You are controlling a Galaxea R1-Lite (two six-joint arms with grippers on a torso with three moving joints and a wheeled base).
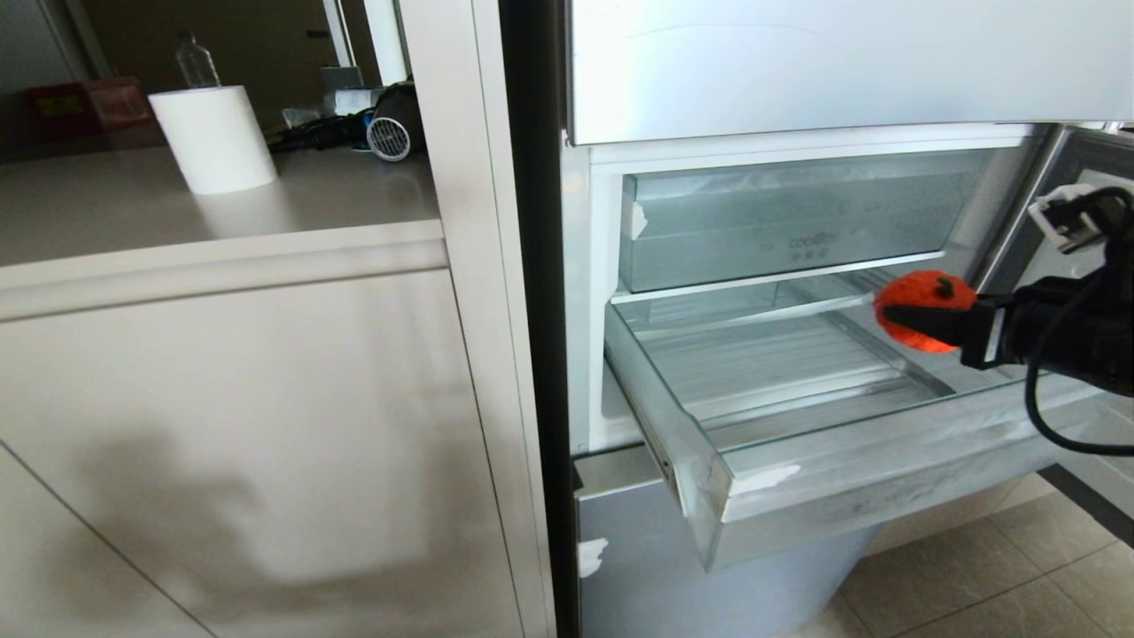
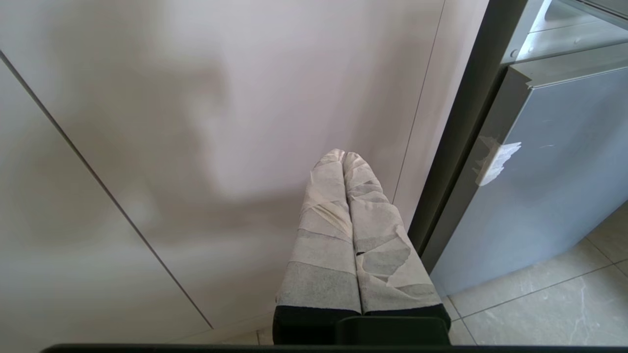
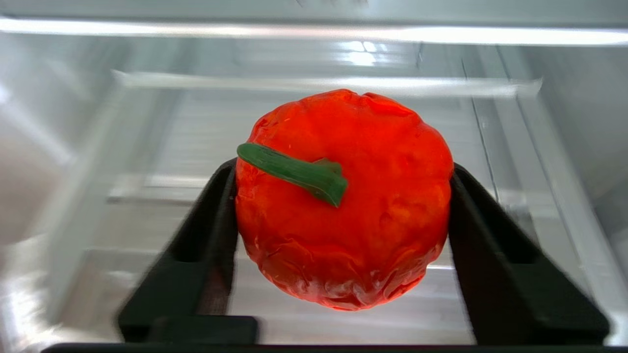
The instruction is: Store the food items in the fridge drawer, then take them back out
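- Orange pumpkin-like fruit [image 3: 343,201] sits pinched between the black fingers of the right gripper [image 1: 930,321], held above the drawer's right side, at about three o'clock in the head view.
- Clear plastic fridge drawer [image 1: 797,496] stands pulled out; its ribbed floor shows no food.
- Left gripper [image 2: 346,162] hangs parked by the cabinet front, taped fingers pressed together.
- Judged from this: storing has barely begun, no apple is in sight, and the taking out is all left.
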